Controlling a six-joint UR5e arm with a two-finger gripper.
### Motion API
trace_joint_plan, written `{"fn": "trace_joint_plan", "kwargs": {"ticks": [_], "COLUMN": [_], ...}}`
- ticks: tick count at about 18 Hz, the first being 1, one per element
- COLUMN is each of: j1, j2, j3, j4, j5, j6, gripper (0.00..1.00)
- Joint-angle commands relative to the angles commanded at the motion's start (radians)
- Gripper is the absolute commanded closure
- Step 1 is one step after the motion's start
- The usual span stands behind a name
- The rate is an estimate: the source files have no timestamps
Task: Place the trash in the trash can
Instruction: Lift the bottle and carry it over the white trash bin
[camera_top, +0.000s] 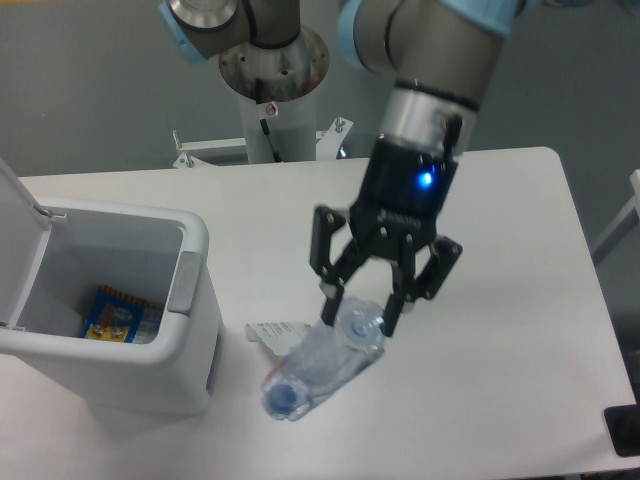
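Note:
My gripper (358, 315) is shut on the base end of the clear plastic bottle (318, 365), which hangs tilted with its blue cap end pointing down-left, above the table. Under the bottle lies the grey-white carton piece (272, 332), mostly covered by it. The white trash can (190, 300) stands at the left with its lid swung open; it sits left of the gripper, roughly a bin's width away.
A yellow-and-blue wrapper (115, 315) lies inside the bin. The arm's base column (272, 75) rises at the table's back. A dark object (625, 428) shows at the right front edge.

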Motion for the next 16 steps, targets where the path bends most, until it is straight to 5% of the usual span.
{"fn": "trace_joint_plan", "kwargs": {"ticks": [9, 16], "j1": [-0.023, -0.040], "j2": [0.070, 0.233], "j3": [-0.033, -0.227], "j4": [-0.002, 0.006], "j5": [-0.109, -0.121], "j6": [-0.074, -0.059], "gripper": [0.48, 0.47]}}
